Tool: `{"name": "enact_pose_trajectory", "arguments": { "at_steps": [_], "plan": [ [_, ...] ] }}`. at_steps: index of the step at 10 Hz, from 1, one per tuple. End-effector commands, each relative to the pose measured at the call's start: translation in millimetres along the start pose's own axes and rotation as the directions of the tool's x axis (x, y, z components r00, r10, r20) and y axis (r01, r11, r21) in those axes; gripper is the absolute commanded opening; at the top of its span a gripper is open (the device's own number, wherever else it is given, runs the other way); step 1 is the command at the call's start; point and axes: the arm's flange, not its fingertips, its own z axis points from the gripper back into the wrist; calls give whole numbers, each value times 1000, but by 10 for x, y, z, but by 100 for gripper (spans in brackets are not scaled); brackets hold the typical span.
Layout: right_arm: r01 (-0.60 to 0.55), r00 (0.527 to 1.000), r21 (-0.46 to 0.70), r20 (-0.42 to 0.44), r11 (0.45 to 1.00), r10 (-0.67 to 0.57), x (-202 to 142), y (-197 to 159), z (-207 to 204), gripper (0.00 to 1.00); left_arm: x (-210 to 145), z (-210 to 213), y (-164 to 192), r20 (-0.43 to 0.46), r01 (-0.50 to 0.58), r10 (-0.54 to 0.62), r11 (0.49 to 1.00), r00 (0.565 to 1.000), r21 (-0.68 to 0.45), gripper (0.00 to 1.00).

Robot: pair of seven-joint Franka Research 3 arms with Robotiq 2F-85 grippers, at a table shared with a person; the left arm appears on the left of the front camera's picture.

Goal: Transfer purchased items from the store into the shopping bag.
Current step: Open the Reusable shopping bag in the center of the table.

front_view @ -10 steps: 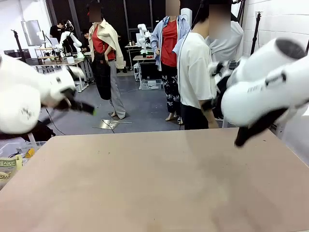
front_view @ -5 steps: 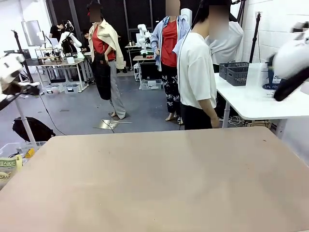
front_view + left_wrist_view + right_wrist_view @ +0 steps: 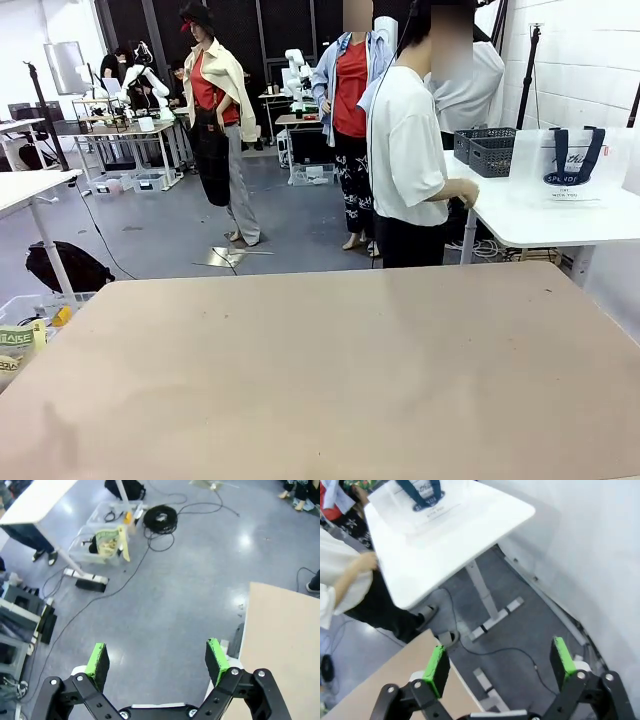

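Desks show in the front view: a brown desk (image 3: 330,370) near, and at the far right a white desk (image 3: 540,218) carrying the shopping bag (image 3: 574,165), upright, with the dark grey basket (image 3: 490,150) just left of it. A person (image 3: 405,150) in a white shirt stands beside that white desk, one hand (image 3: 462,190) at its edge.

Left wrist view: the left pincer (image 3: 156,659) hangs wide open, gripping nothing, over grey floor beside the brown desk's corner; coiled cables (image 3: 160,517) and a clear bin (image 3: 102,542) lie farther off.

Right wrist view: the right pincer (image 3: 500,665) is spread wide too, empty, above the floor. The shopping bag sits on the white desk at the far end, the person's hand at that desk's left edge.
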Motion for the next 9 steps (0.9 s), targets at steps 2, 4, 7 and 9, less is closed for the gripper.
{"name": "enact_pose_trajectory", "arguments": {
  "at_steps": [2, 4, 7, 9],
  "plan": [
    [0, 1000, 0, 0, 1000, 0, 0, 0, 0, 100, 103, 23, -538, 5, 21, -21, 997, 1000, -73, 100],
    [0, 1000, 0, 0, 1000, 0, 0, 0, 0, 100, -11, -24, -53, -14, -3, 3, 1000, 1000, -9, 100],
    [0, 1000, 0, 0, 1000, 0, 0, 0, 0, 100, -11, -24, -53, -14, -3, 3, 1000, 1000, -9, 100],
    [0, 1000, 0, 0, 1000, 0, 0, 0, 0, 100, -11, -24, -53, -14, -3, 3, 1000, 1000, -9, 100]
  ]
}}
